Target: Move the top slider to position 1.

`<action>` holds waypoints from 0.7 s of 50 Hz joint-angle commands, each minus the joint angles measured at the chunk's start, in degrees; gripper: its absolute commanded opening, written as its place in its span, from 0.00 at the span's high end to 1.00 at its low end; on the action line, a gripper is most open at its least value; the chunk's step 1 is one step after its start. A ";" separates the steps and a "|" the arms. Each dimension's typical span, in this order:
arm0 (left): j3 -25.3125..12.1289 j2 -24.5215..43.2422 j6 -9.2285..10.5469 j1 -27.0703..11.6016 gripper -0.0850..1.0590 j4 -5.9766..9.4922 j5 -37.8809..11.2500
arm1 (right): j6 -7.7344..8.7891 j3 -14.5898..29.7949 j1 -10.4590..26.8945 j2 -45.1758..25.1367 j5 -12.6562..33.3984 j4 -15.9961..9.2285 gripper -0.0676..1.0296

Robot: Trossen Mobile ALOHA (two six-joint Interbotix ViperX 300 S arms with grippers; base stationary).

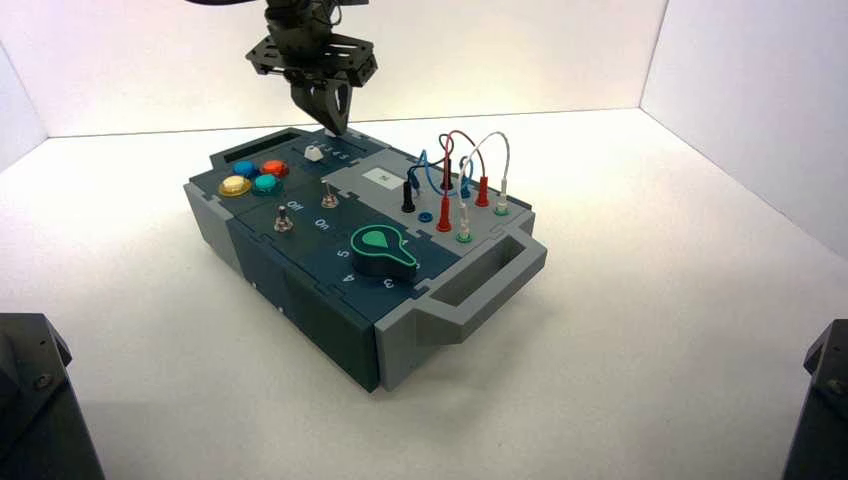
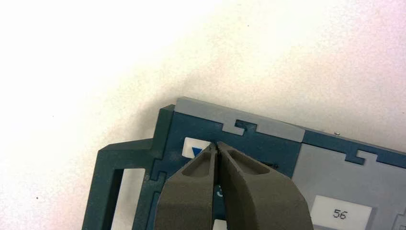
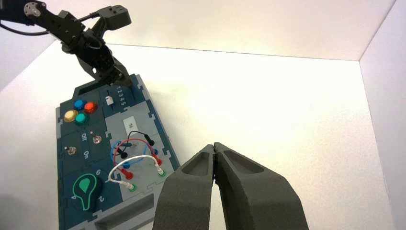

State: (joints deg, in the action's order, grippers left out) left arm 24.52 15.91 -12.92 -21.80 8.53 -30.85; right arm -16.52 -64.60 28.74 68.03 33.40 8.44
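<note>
The top slider (image 2: pixel 191 146) shows as a small white knob with a blue triangle mark, near the handle end of its slot on the dark teal panel. In the high view the top slider (image 1: pixel 329 133) is a white speck under the fingertips. My left gripper (image 2: pixel 216 145) is shut with nothing held, its tips down at the panel right beside that knob on the side away from the handle. From above, the left gripper (image 1: pixel 337 128) hangs over the box's far corner. The fingers leave most of the slot's digits in sight from above. My right gripper (image 3: pixel 215 146) is shut, empty and parked off to the box's right.
The second white knob (image 1: pixel 314 153) sits just nearer me, beside digits. The box (image 1: pixel 300 300) also carries coloured buttons (image 1: pixel 255 177), two metal toggles (image 1: pixel 284 220), a green knob (image 1: pixel 383 250) and plugged wires (image 1: pixel 465 170). White walls enclose the table.
</note>
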 commanded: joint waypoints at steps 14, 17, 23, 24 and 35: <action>-0.97 -1.41 -0.26 1.14 0.95 -0.18 -0.18 | -0.18 0.79 -0.26 -0.79 -0.62 -0.09 0.96; -0.88 -1.58 -0.35 1.14 0.95 -0.18 -0.18 | -0.18 0.88 -0.26 -0.79 -0.62 -0.09 0.96; -0.53 -2.20 -0.26 1.76 0.95 -0.26 -0.18 | -0.09 0.88 -0.26 -0.70 -0.62 -0.09 0.96; -0.44 -2.37 -0.26 1.93 0.95 -0.26 -0.18 | -0.09 0.88 -0.26 -0.70 -0.62 -0.18 0.96; 2.29 -6.50 0.18 -1.23 0.95 0.53 -0.70 | -0.09 0.97 0.26 -0.62 -0.44 -0.26 0.96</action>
State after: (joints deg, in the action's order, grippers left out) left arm 26.54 13.45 -12.92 -21.36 8.70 -31.64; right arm -16.44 -64.60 28.92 68.03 33.40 8.35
